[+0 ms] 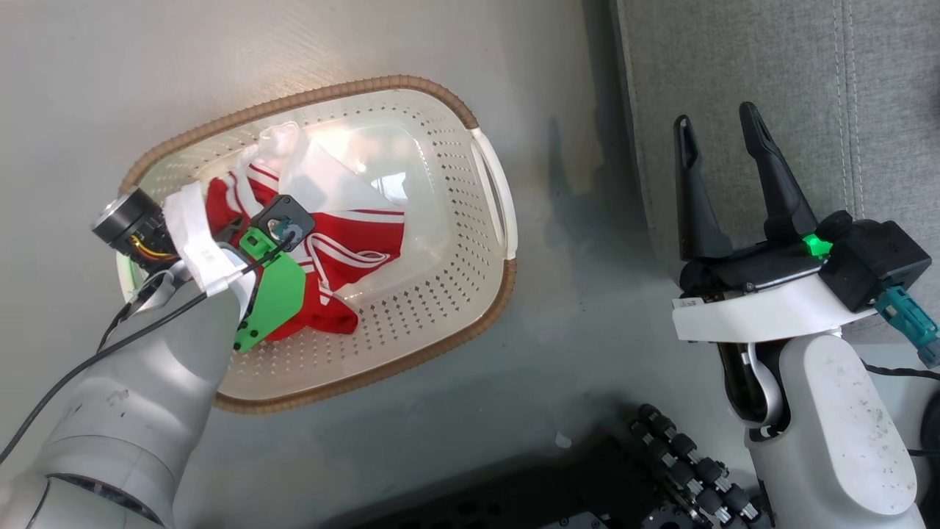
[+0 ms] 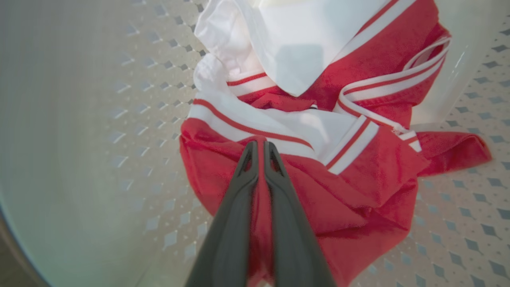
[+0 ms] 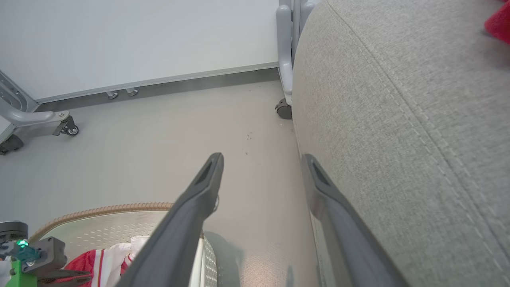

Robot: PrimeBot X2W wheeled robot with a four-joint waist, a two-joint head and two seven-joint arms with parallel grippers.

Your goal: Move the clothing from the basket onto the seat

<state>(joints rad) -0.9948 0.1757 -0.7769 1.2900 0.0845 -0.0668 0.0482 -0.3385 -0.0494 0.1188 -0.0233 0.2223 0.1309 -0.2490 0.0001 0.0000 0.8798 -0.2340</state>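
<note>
The clothing (image 1: 345, 242) lies crumpled in the basket (image 1: 448, 308), left of centre in the head view: red cloth with white stripes and a wide white flap thrown over its upper part. The basket stands on the grey floor (image 1: 587, 345), with the seat (image 1: 734, 73) in the upper right of that view, apart from the basket's right handle.

In the left wrist view the left tool (image 2: 259, 145) is closed, its two dark fingers pressed together with a thin ridge of red cloth pinched between them, just below the white striped band. The right tool (image 1: 716, 116) is spread open and empty at the right of the head view, fingers pointing up the frame over the seat's edge.

The garment looks light, limp and thin, so it should weigh almost nothing but will hang and trail once raised. The fabric seems smooth and may slide out of a shallow pinch. The banded hem looks thicker and would probably give a surer hold than a single layer. Loose ends at the lower right of the left wrist view could catch on the basket rim, so it likely needs a high lift.

A red patch (image 3: 498, 22) shows on the seat in the top right corner of the right wrist view; what it is I cannot tell
</note>
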